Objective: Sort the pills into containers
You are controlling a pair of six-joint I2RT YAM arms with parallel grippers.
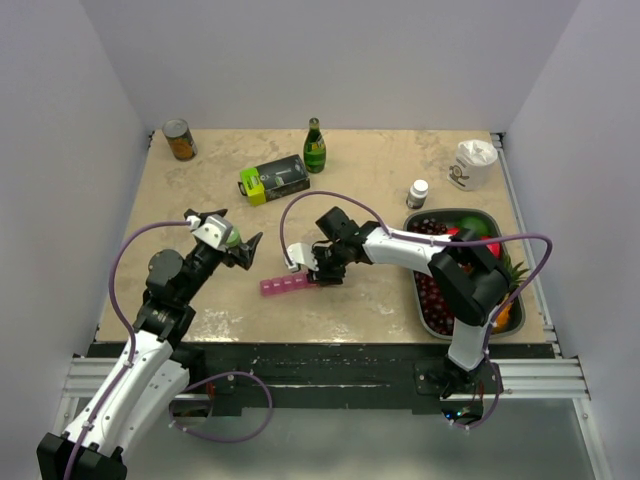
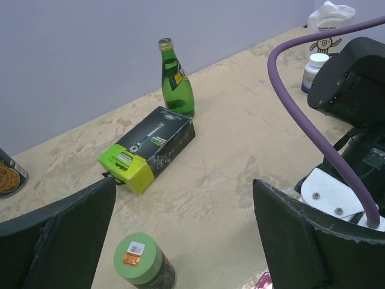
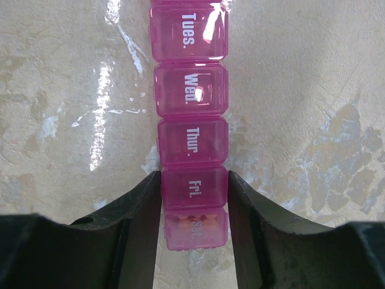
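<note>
- Right gripper (image 3: pixel 194 180) is low over the tabletop (image 3: pixel 307 90), its two dark fingers (image 3: pixel 135 217) pressed against the long sides of the pill organiser (image 3: pixel 191 138), pinching it at the near end.
- Between those fingers lies the compartment marked Fri.; the one marked Sat. sits closer in, with something orange showing through its lid.
- Ahead of the fingertips the pink strip runs straight away across the tabletop: Thur., Wed., then Tues., all with lids down.
- Off to this gripper's right, behind its arm, is the grey fruit tray (image 1: pixel 455 212).
- Left gripper (image 2: pixel 183 186) hangs above the tabletop to the left of the organiser, fingers spread wide, nothing between them.
- Just under and ahead of it stands a small jar with a green lid (image 2: pixel 140 260).
- Farther ahead lies the black-and-lime box (image 2: pixel 150 147), and beyond the box stands a green glass bottle (image 2: pixel 175 84).
- Far to its left is a tin can (image 1: pixel 179 139); far to its right are a white pill bottle (image 1: pixel 417 192) and a white cup (image 1: pixel 472 163).
</note>
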